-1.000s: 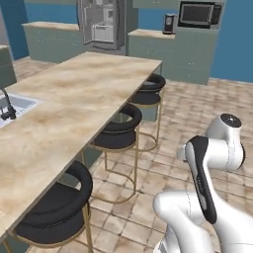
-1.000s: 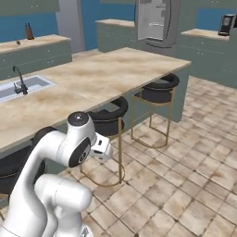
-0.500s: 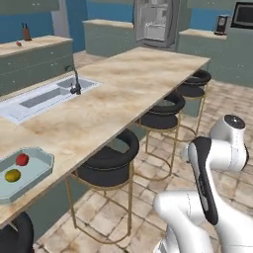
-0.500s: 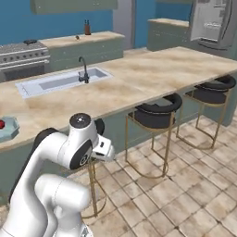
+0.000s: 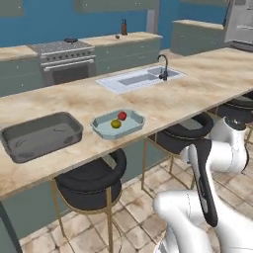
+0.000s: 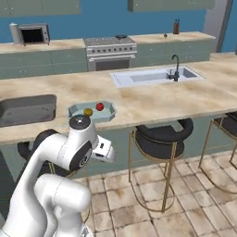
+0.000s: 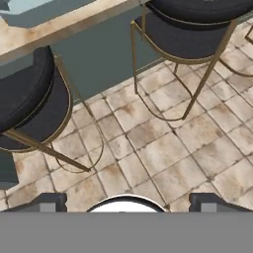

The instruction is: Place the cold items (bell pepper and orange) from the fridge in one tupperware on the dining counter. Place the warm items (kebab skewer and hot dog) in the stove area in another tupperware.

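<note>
Dining counter: long beige slab with a sink set in it; black stools along its near side
Dark tupperware: on the counter, left of the light one, apart from it
Light tupperware: holds a red bell pepper and a yellow-orange orange, just beside each other
Gripper: fingers spread wide, holding nothing; aimed at tiled floor between two stools
</note>
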